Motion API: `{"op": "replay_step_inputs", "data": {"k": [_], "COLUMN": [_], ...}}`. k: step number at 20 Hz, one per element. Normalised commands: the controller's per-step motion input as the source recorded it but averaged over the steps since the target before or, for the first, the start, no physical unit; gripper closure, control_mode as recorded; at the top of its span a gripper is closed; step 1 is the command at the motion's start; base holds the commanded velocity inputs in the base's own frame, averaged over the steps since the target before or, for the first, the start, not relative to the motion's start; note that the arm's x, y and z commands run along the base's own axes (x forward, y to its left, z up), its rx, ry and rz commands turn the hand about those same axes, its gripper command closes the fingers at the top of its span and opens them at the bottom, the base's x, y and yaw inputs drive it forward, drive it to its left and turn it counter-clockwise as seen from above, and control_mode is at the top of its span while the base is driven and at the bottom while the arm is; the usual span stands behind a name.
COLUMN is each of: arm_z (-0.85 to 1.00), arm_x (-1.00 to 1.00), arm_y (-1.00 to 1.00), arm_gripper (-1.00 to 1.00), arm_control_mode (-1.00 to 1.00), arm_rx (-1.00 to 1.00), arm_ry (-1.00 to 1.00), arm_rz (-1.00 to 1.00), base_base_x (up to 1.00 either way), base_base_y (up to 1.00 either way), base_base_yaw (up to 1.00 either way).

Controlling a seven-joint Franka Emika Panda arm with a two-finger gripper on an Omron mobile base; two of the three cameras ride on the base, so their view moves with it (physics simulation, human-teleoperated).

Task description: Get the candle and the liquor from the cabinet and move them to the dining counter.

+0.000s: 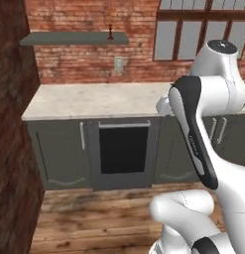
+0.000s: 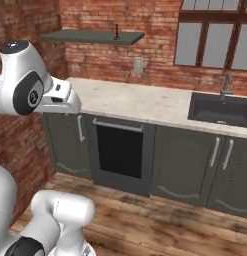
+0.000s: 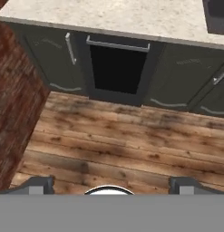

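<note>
The cabinet is hanging on the brick wall as a bare, doorless board, so its front and upper side are lying open to an approach. On it, the candle is standing near the right end, leaving the board to its left free. Below the cabinet, the table is jutting out from the wall, with open air between the two. Left of the cabinet, a brick pillar is closing off that side. Right of the cabinet, the window is lining the wall.
</note>
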Motion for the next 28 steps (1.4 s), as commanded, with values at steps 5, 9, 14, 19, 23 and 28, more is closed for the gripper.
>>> {"op": "replay_step_inputs", "data": {"k": [5, 9, 14, 19, 23, 28], "arm_z": [0.00, 0.00, 0.00, 0.00, 0.00, 0.00], "arm_x": [0.00, 0.00, 0.00, 0.00, 0.00, 0.00], "arm_y": [0.00, 0.00, 0.00, 0.00, 0.00, 0.00], "arm_gripper": [-1.00, -1.00, -1.00, -1.00, -1.00, -1.00], "arm_control_mode": [1.00, 1.00, 1.00, 1.00, 1.00, 1.00], "arm_rx": [0.00, 0.00, 0.00, 0.00, 0.00, 0.00], "arm_ry": [0.00, 0.00, 0.00, 0.00, 0.00, 0.00], "arm_rz": [0.00, 0.00, 0.00, 0.00, 0.00, 0.00], "base_base_x": [0.97, 0.72, 0.58, 0.57, 0.81, 0.77], "base_base_y": [0.03, 0.37, 0.76, 0.68, 0.11, -0.08], "base_base_yaw": [-0.50, -0.30, -0.05, 0.07, 0.12, 0.22]}}
